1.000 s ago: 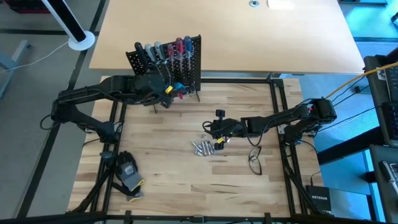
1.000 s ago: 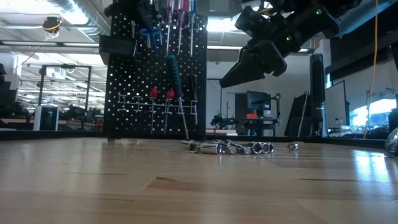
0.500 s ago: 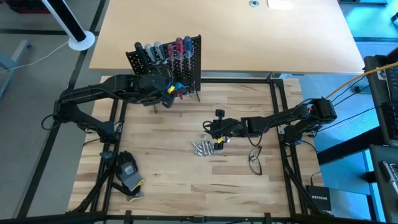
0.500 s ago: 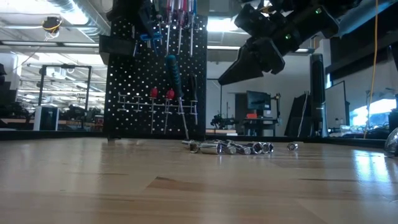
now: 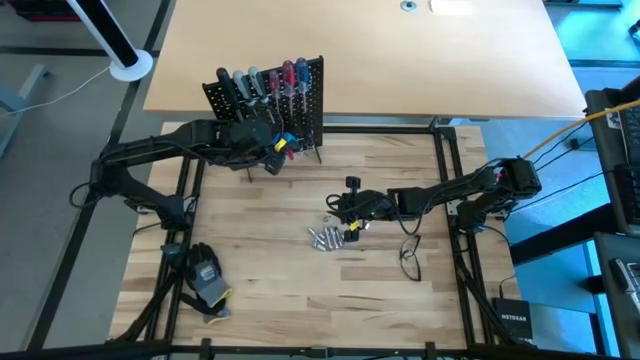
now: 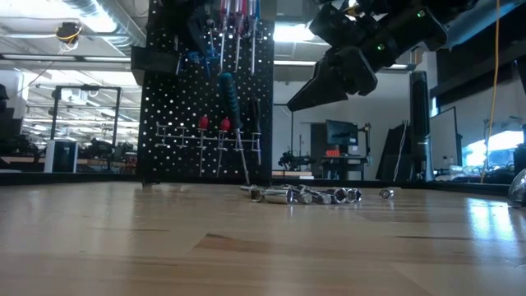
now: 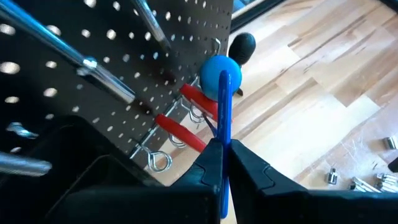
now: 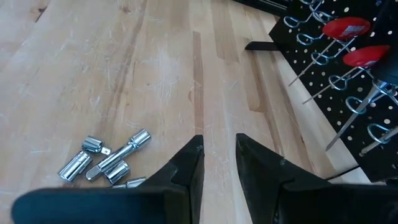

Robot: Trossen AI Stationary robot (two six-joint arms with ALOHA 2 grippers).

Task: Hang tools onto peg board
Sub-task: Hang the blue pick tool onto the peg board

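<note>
**Blue plier-like tool at the peg board, left tool presenting it**

Moved since the earlier frame: my left tool [image 5: 272,146] with its blue plier-like tool has crept a little closer to the peg board [image 5: 310,95]; my right tool has drifted only slightly in the low view.

Item 1, left tool. Clenched on the plier-like tool's flat blue handle. In the wrist view the flat handle runs straight out between my fingers and the round blue handle behind it is a screwdriver already hung, just in front of the perforated panel. The held tool's long axis points toward the board face, near the row of wire rings [image 7: 160,160] and the two red handles [image 7: 184,132] already hung. Whether the held tool touches the panel I cannot tell. My judgement: the coming move turns on lining that axis up with a free ring or hook.

Item 2, left arm pose. Stretched across the far left of the surface [image 5: 300,290], wrist close against the board's front.

Item 3, right tool [image 8: 217,163]. Fingers parted, holding nothing, hovering above the surface mid-right; the silver bits [image 5: 327,237] lie just beside it, below.

Item 4, nearer arm. The left is at the board; the right is well apart from it.
</note>
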